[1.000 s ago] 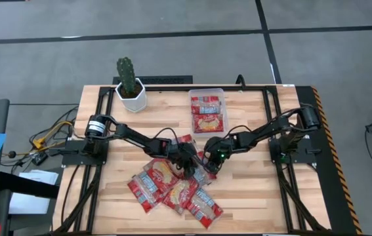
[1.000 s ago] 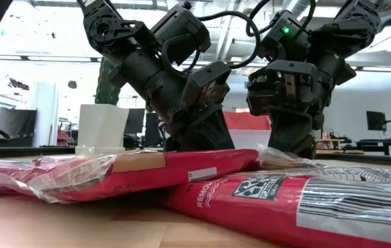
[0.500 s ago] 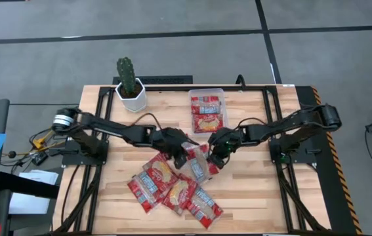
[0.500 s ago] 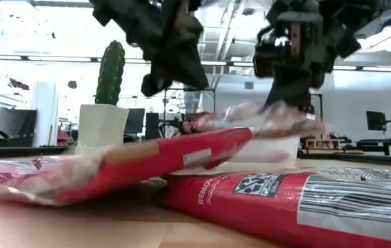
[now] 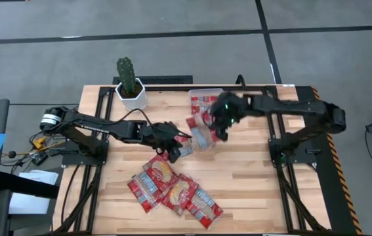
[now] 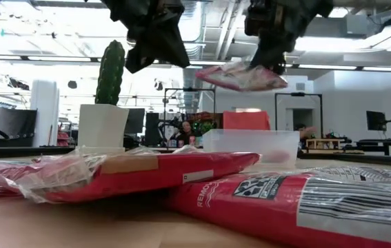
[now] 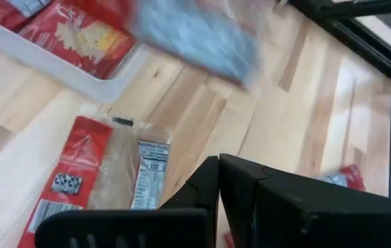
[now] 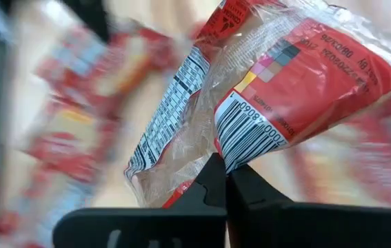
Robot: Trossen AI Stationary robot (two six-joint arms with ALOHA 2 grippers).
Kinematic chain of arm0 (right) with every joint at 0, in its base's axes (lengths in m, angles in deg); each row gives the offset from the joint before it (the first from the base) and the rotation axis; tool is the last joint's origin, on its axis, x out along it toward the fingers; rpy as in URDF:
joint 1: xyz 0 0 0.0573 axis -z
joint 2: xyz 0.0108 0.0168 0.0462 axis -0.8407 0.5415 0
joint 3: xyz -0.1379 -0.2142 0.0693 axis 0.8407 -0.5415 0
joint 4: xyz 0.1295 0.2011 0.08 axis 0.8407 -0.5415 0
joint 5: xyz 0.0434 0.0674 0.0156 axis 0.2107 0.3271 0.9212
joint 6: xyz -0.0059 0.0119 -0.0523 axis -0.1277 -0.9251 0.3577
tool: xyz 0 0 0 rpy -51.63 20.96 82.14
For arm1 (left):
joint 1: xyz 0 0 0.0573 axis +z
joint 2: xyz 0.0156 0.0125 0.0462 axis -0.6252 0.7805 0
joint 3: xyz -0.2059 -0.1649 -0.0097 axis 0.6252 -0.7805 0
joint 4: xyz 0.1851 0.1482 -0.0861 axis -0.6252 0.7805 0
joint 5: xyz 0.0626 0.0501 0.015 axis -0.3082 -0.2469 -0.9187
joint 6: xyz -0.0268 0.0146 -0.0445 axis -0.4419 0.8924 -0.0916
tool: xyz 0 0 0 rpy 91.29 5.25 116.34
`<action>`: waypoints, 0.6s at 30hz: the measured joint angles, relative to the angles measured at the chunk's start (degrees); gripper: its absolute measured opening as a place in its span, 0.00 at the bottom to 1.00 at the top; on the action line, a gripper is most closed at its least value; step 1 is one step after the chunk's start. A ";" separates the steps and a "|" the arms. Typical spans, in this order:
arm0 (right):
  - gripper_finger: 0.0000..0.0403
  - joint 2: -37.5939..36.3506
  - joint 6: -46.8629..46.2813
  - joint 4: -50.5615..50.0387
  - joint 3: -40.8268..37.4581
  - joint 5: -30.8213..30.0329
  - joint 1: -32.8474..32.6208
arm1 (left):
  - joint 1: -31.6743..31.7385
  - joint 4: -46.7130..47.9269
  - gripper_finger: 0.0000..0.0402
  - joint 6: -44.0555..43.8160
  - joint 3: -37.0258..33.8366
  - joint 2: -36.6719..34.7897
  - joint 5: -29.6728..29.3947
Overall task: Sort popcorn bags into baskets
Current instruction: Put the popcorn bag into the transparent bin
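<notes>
The right gripper [image 5: 220, 124], clamped on a popcorn bag [image 5: 202, 136], hangs beside the basket [image 5: 206, 93]; the left gripper [image 5: 172, 145], fingers together, waits nearby.

The high view looks down at a slant from well above, taking in the whole table [image 5: 251, 190], both arms and the grey floor around it. The low view sits at table-top level at the 6 o'clock edge, facing level toward 12 o'clock into the room, so near the bags [image 6: 147, 172] that they fill its lower half; the cactus [image 6: 110, 62] and tray [image 6: 250, 141] stand farther back. Both views share the cactus [image 5: 126, 73], the tray [image 5: 206, 92] and the pile of bags [image 5: 172, 190]. The left wrist view looks down at the boards from close above, catching the tray's corner [image 7: 105, 86]. The right wrist view looks very closely at one bag [image 8: 264, 96], which fills about a third of it.
</notes>
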 joint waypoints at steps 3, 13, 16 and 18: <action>0.01 2.67 8.98 -4.40 5.62 -1.21 4.79 | -0.16 1.34 0.00 -0.30 0.00 -0.02 0.32; 0.02 12.60 43.63 -14.98 19.03 -8.93 15.92 | -0.15 1.49 0.00 -0.85 0.00 -0.02 0.20; 0.02 16.11 52.41 -15.86 20.58 -11.77 17.54 | -0.15 1.49 0.00 -1.29 0.00 -0.02 -0.18; 0.03 18.26 57.44 -16.24 21.13 -13.30 18.39 | -0.15 1.56 0.00 -1.43 0.00 -0.02 -0.21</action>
